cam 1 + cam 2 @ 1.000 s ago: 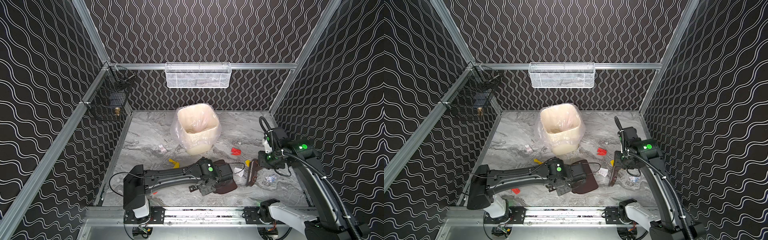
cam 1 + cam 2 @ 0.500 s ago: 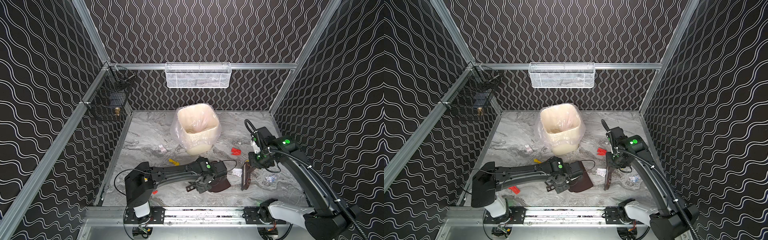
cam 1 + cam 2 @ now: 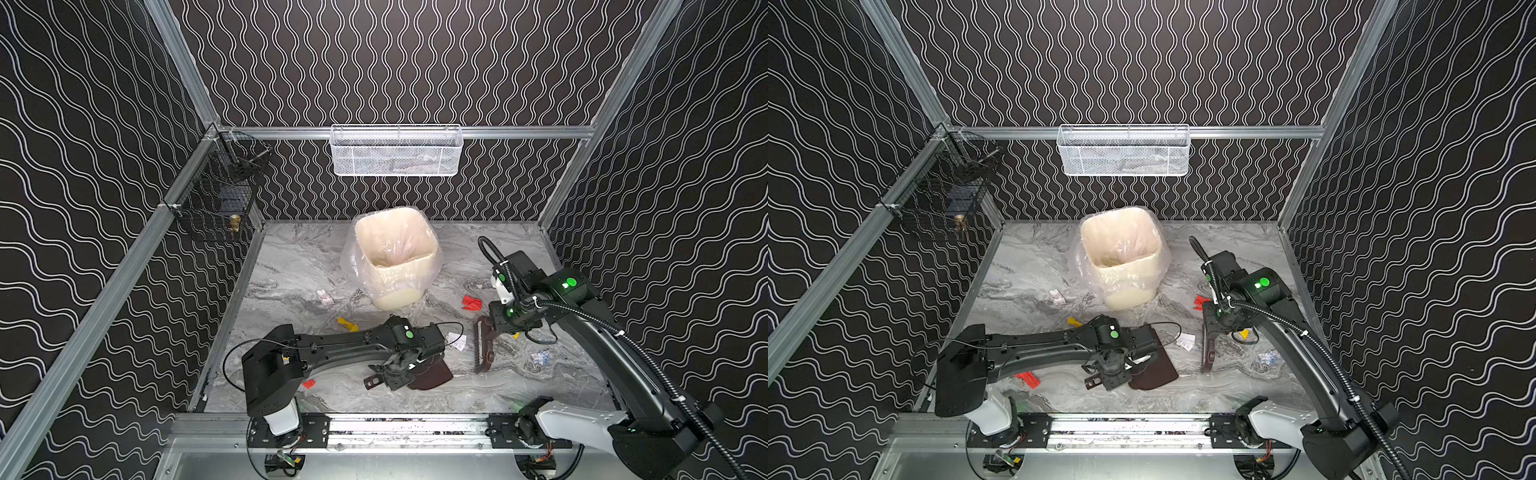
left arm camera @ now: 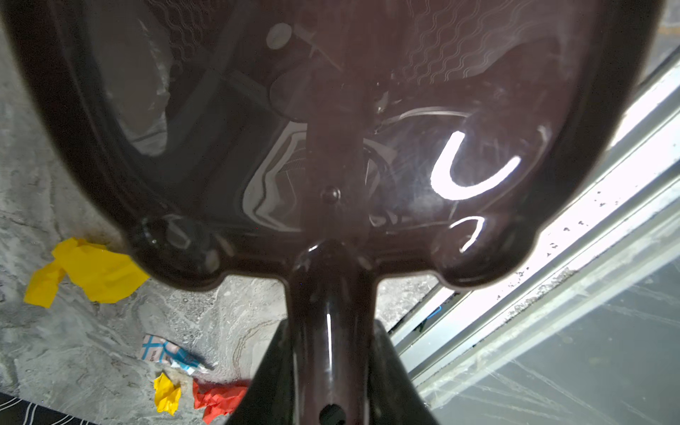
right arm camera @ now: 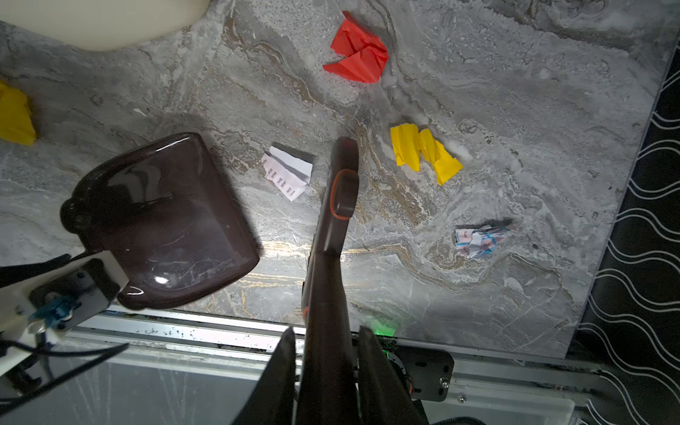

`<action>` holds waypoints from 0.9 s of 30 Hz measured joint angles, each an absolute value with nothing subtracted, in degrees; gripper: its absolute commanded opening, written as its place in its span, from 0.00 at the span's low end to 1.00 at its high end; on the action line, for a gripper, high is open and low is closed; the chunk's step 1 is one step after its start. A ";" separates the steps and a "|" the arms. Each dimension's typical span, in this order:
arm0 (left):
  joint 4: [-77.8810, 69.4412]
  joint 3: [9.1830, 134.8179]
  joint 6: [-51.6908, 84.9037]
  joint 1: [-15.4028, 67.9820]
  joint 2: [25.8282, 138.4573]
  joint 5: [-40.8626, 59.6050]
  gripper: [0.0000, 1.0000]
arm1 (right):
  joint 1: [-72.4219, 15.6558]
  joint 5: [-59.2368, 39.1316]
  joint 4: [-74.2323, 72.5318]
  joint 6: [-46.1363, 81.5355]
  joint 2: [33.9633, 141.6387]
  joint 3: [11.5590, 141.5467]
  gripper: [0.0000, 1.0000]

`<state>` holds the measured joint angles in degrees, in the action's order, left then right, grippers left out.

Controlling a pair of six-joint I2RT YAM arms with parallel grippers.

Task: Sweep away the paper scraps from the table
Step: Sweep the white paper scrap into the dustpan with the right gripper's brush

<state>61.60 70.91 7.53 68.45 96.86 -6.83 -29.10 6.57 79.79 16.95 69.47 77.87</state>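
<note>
Across the grey-veined marble table (image 3: 291, 266) you have crumpled red, yellow and white paper scraps (image 5: 358, 51) lying loose, your left gripper (image 4: 329, 368) clamped on an empty dark brown plastic dustpan (image 5: 165, 220), your right gripper (image 5: 327, 368) clamped on a slim brown brush (image 5: 338, 191), so sweeping seems barely begun.

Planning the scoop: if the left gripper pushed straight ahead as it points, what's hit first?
Probably the white printed scrap, ahead of the dustpan the left gripper holds; the brush lies beyond.

Top views: high up, looking down — both see the whole counter (image 3: 291, 266).
Wrist views: close, low over the counter.
</note>
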 measured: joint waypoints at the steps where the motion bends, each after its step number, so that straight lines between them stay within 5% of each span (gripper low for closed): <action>1: 61.56 70.94 7.53 68.29 97.08 -6.63 0.00 | -29.10 6.76 79.72 16.95 69.91 77.69 0.00; 27: 61.76 74.65 -1.65 59.16 102.10 -2.81 0.00 | -38.57 4.21 74.65 14.50 76.09 78.30 0.00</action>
<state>61.76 74.65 -1.65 59.16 102.10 -2.81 -38.57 4.21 74.65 14.50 76.09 78.30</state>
